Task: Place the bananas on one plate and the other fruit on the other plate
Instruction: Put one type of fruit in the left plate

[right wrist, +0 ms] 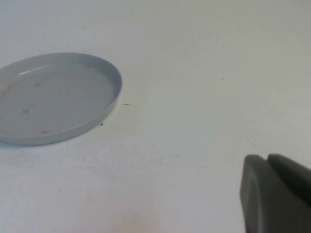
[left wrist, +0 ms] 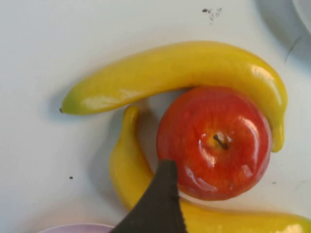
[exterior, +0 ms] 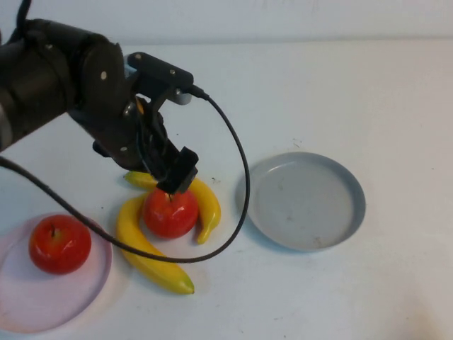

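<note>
While the left hand [exterior: 173, 185] hangs released over the apple [exterior: 170, 212] between two bananas [exterior: 145, 249], second apple [exterior: 59, 244] on pink plate [exterior: 28, 312], right hand [right wrist: 277, 194] clenched (near the grey-blue plate [right wrist: 53, 99]).

Apple [exterior: 170, 212] between bananas [exterior: 146, 251]; apple [exterior: 59, 244] on pink plate [exterior: 21, 304]

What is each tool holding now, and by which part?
Nothing is held. The left tool hangs open just above the red apple lying between the two bananas. The right tool is shut, empty, beside the grey-blue plate.

Left gripper [exterior: 175, 183], jaws spread, hovers over apple [exterior: 170, 212] between two bananas [exterior: 148, 248].
</note>
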